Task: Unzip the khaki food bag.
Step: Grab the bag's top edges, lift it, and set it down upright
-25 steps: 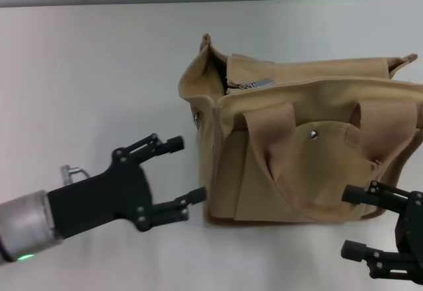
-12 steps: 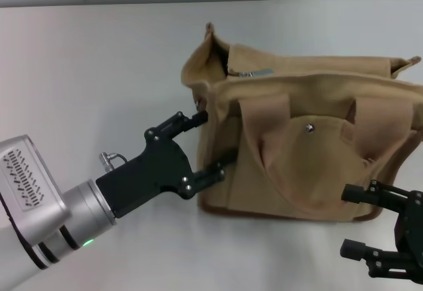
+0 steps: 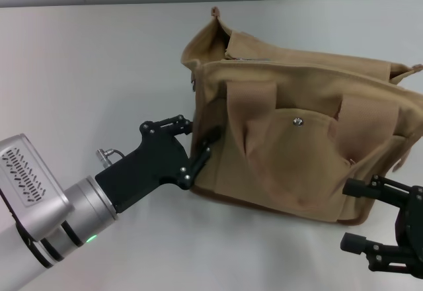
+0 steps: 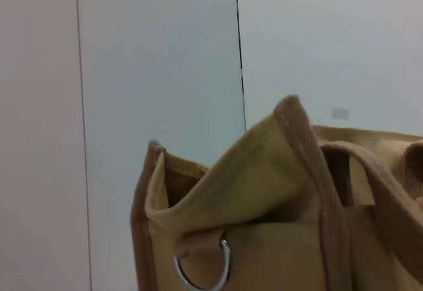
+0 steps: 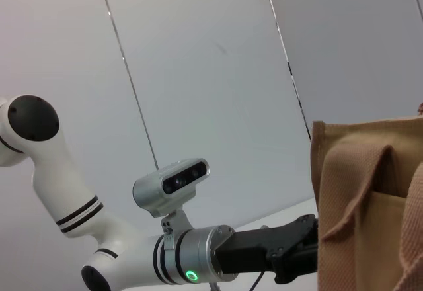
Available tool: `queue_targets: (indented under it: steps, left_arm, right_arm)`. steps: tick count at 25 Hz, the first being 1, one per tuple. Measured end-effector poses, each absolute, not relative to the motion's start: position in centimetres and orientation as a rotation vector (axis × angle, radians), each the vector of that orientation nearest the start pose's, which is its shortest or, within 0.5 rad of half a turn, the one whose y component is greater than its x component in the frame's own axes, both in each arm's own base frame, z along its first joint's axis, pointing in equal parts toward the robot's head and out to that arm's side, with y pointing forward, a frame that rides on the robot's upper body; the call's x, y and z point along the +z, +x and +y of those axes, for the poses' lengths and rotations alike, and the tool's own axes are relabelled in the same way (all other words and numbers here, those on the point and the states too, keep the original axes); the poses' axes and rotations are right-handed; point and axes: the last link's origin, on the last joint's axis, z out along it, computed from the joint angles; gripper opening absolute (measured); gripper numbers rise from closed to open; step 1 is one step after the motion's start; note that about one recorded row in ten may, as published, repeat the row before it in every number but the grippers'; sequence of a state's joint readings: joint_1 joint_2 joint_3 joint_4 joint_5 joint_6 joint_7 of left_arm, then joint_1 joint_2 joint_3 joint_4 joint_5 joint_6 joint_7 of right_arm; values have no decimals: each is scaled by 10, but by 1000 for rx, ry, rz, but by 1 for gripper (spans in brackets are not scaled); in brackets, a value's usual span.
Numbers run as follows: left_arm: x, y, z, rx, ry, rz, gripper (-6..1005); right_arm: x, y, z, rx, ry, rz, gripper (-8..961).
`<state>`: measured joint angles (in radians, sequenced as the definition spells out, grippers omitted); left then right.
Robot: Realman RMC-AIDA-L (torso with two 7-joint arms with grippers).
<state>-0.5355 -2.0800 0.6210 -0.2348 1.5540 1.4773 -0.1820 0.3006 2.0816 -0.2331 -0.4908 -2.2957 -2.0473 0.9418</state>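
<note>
On the white table (image 3: 99, 66) in front of you, the khaki food bag (image 3: 304, 125) stands upright, right of centre in the head view, with its front pocket and metal snap (image 3: 297, 122) facing you and its two webbing handles (image 3: 254, 116) hanging down the front face. Your left gripper (image 3: 200, 137) is pressed up against the bag's left end, low on the side panel near the bottom corner; its two black fingers are spread apart, the upper one (image 3: 173, 123) lying just beside the bag's end edge and the lower one (image 3: 205, 151) touching the fabric at the front corner, so you have nothing clamped. From the left wrist view you look along that end of the bag (image 4: 264, 198): a folded canvas flap rises to a peak, and a metal ring (image 4: 203, 264) hangs from a small tab below it. Your right gripper (image 3: 370, 215) sits at the lower right of the head view, just beside the bag's lower right front corner, with its fingers held wide apart and empty. From the right wrist view you see the bag's left edge (image 5: 370, 205) and, beyond it, the left arm (image 5: 198, 258) reaching in towards the bag, its green light showing. You cannot clearly see the top zipper from any view.
</note>
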Motion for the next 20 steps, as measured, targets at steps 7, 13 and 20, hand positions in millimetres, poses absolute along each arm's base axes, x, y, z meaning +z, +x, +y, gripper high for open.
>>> queue_targets:
  steps: [7, 13, 20]
  left_arm:
    - [-98, -257, 256, -971, -2325, -212, 154]
    - [-92, -254, 263, -991, -2310, -156, 109]
    - [-70, -245, 285, -1044, -2275, -36, 60]
  right_arm:
    - [10, 312, 192, 1144, -2663, 514, 846]
    - [31, 312, 185, 1349, -2341, 491, 846]
    - [65, 330, 189, 1450, -1601, 443, 846]
